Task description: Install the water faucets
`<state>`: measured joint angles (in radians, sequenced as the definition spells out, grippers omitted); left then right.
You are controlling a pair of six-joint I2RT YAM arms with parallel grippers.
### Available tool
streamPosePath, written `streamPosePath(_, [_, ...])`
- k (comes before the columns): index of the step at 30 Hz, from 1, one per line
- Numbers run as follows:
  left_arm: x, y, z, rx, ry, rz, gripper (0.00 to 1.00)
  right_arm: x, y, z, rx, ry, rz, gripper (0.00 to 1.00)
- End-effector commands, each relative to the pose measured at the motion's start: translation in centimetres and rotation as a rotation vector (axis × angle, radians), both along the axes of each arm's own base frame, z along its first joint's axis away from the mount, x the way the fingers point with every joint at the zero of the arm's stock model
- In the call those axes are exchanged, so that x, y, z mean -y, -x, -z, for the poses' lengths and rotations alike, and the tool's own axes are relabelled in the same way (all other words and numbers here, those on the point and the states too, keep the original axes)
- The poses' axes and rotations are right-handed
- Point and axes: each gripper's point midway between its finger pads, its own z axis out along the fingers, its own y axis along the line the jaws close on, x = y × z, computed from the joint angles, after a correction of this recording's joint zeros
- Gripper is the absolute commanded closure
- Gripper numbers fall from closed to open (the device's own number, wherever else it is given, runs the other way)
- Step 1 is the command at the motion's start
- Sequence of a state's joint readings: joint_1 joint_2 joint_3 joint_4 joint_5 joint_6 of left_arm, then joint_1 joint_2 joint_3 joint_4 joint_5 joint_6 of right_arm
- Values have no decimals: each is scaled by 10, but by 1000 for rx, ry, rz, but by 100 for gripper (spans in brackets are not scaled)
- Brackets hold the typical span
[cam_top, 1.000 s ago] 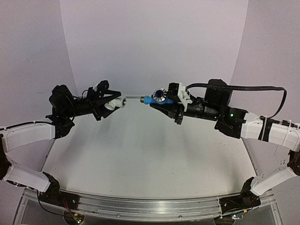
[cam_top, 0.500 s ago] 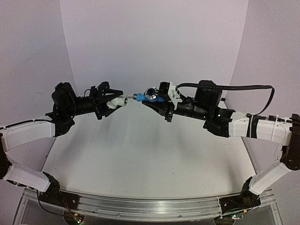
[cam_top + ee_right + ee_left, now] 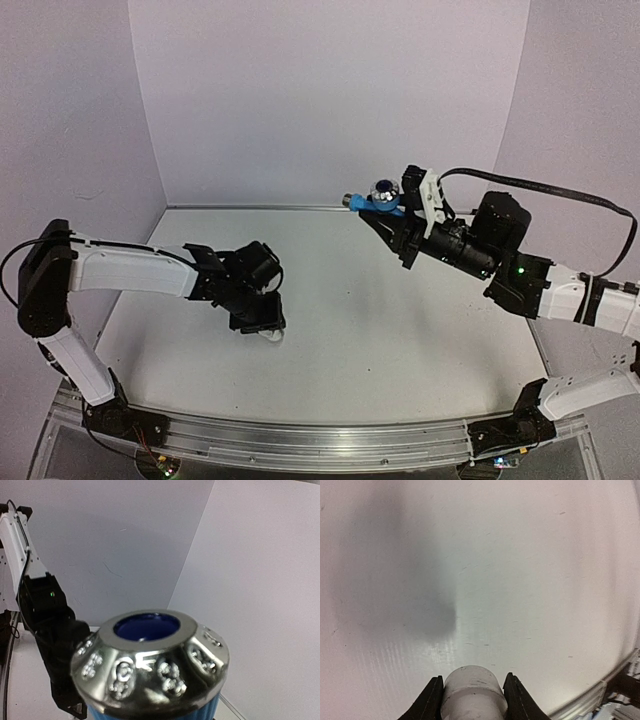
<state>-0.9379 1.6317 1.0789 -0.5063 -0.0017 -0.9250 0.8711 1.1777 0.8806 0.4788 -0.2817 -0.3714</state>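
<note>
Your right gripper (image 3: 392,212) is clamped on the small light-blue plastic tap with the silvery round knob (image 3: 380,196). It holds the tap raised at the far right of centre, knob upward, long axis running left-right with the metal end pointing left. Your left gripper (image 3: 265,325) sits low at the white table (image 3: 400,340), near and left, closed snugly on the short white cylindrical plastic fitting (image 3: 472,695). Tap and fitting are well apart. To mate them, I judge the fitting must rise toward the far right. There is one tap and one fitting.
</note>
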Motion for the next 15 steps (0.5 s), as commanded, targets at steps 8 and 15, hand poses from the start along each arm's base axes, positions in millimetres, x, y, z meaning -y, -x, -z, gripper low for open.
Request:
streamPosePath(8, [-24, 3, 53, 2, -264, -92, 79, 11, 9, -8, -62, -57, -7, 100])
streamPosePath(15, [-26, 11, 60, -56, -347, -16, 47, 15, 10, -3, -83, -62, -3, 100])
